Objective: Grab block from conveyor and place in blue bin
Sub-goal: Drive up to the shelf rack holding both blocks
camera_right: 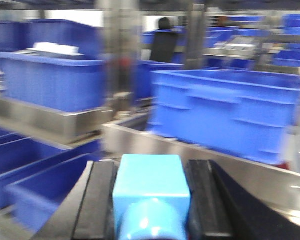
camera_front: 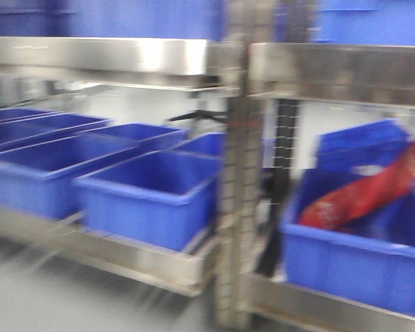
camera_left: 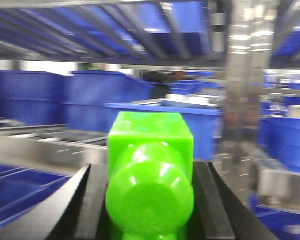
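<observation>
Steel racking (camera_front: 235, 173) loaded with blue bins (camera_front: 145, 187) fills every view, no conveyor showing, so you're likely at the carry stage. Closest in, your left pincer (camera_left: 150, 172) is clamped on the flanks of the green block (camera_left: 150, 145), a side grip that should let it drop clean; its long axis seems to run along the fingers (camera_left: 75, 205), round stud toward the lens, square end aimed at the blue bin (camera_left: 202, 127) ahead. Your right pincer (camera_right: 150, 172) grips a light blue block (camera_right: 151, 182) the same way.
</observation>
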You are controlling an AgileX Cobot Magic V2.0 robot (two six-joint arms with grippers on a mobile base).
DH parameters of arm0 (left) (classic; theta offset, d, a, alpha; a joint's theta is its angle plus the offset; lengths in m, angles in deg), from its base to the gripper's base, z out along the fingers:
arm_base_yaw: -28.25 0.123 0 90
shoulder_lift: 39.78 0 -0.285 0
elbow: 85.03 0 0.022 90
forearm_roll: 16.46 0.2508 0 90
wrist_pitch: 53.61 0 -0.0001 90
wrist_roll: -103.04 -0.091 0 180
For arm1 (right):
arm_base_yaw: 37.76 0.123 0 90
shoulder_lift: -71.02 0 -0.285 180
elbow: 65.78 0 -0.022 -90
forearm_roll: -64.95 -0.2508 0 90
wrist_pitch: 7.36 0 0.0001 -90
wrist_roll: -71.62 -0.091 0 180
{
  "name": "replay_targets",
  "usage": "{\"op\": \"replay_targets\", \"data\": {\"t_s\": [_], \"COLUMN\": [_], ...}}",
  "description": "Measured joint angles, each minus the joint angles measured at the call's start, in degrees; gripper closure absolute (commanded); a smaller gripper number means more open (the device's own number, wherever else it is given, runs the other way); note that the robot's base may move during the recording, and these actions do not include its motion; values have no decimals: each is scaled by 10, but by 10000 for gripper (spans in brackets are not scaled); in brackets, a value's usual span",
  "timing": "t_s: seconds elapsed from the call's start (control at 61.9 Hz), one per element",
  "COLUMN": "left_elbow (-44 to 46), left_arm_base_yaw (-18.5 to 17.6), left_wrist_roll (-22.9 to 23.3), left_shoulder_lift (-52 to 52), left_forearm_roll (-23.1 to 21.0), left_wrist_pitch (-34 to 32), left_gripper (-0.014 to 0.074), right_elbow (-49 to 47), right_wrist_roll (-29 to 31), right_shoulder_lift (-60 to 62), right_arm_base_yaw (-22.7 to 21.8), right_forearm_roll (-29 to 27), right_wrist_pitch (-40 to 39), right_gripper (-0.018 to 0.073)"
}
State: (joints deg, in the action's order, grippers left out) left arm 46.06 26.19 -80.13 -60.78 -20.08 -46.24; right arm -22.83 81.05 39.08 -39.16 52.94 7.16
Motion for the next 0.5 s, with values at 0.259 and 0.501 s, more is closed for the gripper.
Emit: {"op": "replay_targets", "data": {"t_s": [0.259,0.501], "left_elbow": [0,0], "left_arm_base_yaw": [0,0], "left_wrist_roll": [0,0], "left_shoulder_lift": [0,0], "left_forearm_roll": [0,0], "left_wrist_pitch": [0,1], "left_gripper": [707,707], "right_elbow": [0,0], "right_wrist_roll": [0,0], "right_shoulder_lift": [0,0], "right_arm_base_yaw": [0,0], "right_forearm_roll": [0,0], "right_wrist_pitch": [0,0], "right_gripper": [722,722]}}
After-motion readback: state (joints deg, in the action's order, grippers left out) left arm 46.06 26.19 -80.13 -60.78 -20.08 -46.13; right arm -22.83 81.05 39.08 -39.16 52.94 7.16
